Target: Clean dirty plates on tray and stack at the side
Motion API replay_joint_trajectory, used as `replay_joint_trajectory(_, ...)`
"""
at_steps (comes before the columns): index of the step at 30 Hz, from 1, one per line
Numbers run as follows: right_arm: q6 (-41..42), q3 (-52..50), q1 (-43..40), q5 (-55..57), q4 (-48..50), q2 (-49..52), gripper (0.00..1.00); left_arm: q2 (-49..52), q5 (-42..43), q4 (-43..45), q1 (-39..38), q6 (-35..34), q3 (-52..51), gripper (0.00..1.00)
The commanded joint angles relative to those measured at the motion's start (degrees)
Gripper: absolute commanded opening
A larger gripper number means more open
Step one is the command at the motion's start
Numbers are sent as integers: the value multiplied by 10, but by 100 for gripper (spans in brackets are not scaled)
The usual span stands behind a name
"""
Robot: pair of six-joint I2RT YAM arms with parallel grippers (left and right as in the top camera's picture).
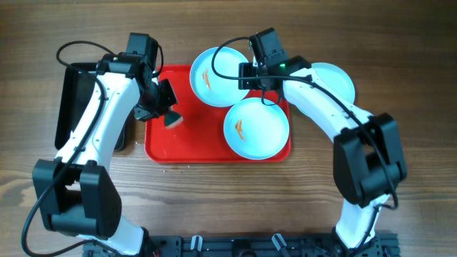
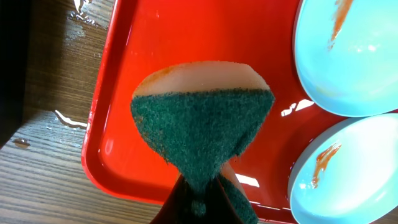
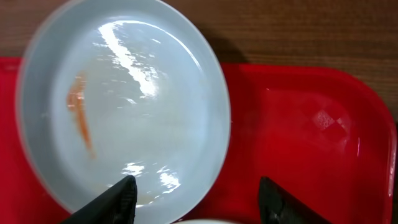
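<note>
Your left gripper [image 2: 199, 202] is clamped tight on a green-faced scouring sponge [image 2: 202, 124]. It pinches the sponge's upper end, so the pad fans out below the fingers. The sponge hangs over the bare left part of the red tray [image 2: 155, 37], and you cannot tell whether it touches the surface. Your right gripper [image 3: 196, 186] is spread wide and holds nothing. One finger sits over the near rim of the far plate [image 3: 124, 106] and the other over bare red tray beside it; whether the first touches the rim cannot be judged. The far plate carries an orange-brown streak and overlaps the tray's far edge in the overhead view. The near plate [image 1: 255, 128] lies fully on the tray toward its right end, also streaked, its rim close to the far plate's. The third plate [image 1: 332, 80] rests on the wooden table [image 1: 400, 64] to the right of the tray, partly hidden by your right arm. A black tray [image 1: 71, 100] lies at the left, partly under your left arm.
</note>
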Motion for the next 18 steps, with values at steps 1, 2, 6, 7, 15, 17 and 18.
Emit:
replay_joint_trajectory(1,-21,2,-2,-6,36,34,64,5,6,-1,-2,11,-1,4)
replay_joint_trajectory(2,-19,2,-2,-7,41,42,64,5,6,-1,-2,11,-1,4)
replay_joint_trajectory(6,-17,1,-2,-9,46,72,57,5,7,-1,-2,11,-1,4)
replay_joint_trajectory(7,-19,1,-2,-16,49,78,56,5,7,-1,-2,11,-1,4)
replay_joint_trajectory(15,-19,1,-2,-59,67,90,43,5,7,2,-2,11,-1,4)
replay_joint_trajectory(17,-18,1,-2,-60,68,90,43,5,7,2,-2,11,-1,4)
replay_joint_trajectory(18,-18,1,-1,-62,68,90,41,5,7,2,-2,11,-1,4)
